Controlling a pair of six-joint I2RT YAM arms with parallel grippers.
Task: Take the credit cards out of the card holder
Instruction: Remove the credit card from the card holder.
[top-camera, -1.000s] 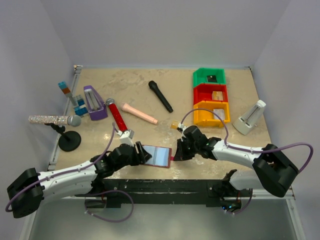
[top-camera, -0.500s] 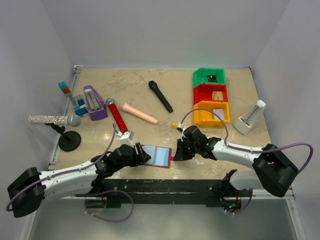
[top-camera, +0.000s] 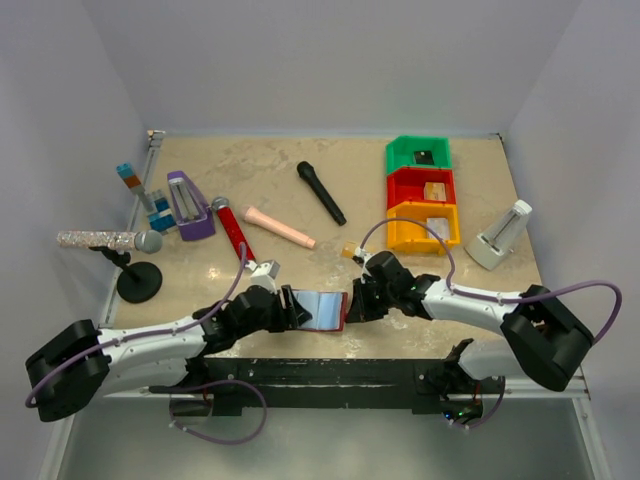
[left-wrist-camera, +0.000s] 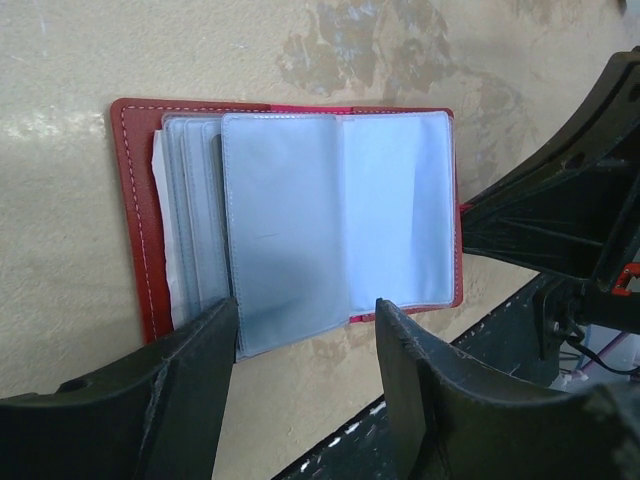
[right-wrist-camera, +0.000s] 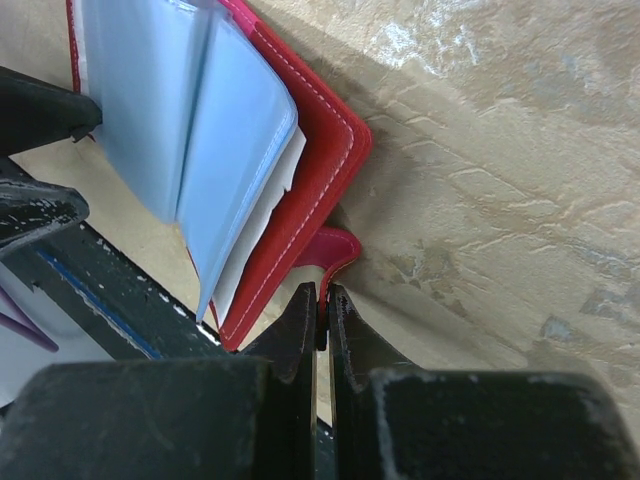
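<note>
The card holder (top-camera: 322, 310) lies open near the table's front edge, a dark red cover (left-wrist-camera: 135, 200) with pale grey-blue sleeves (left-wrist-camera: 300, 220) fanned up. My right gripper (right-wrist-camera: 322, 300) is shut on its small red tab (right-wrist-camera: 335, 248) at the right side (top-camera: 352, 303). At the holder's left end my left gripper (top-camera: 290, 306) is open, its fingers (left-wrist-camera: 195, 380) straddling the sleeves' near edge without touching. No card shows in the sleeves facing the cameras. Credit cards lie in the bins: a black one (top-camera: 424, 157) in the green bin, a tan one (top-camera: 434, 191) in the red bin.
Green, red and yellow bins (top-camera: 422, 228) are stacked at the back right, beside a white stand (top-camera: 500, 235). A red microphone (top-camera: 233, 230), pink cylinder (top-camera: 280, 227) and black microphone (top-camera: 321, 192) lie mid-table. A purple block (top-camera: 188, 205) and a stand microphone (top-camera: 105, 240) are at left. A black rail (top-camera: 330, 370) borders the front.
The holder's sleeves still show grey-blue, as before. My left gripper has slid right, closer to the holder. The right gripper keeps hold of the tab.
</note>
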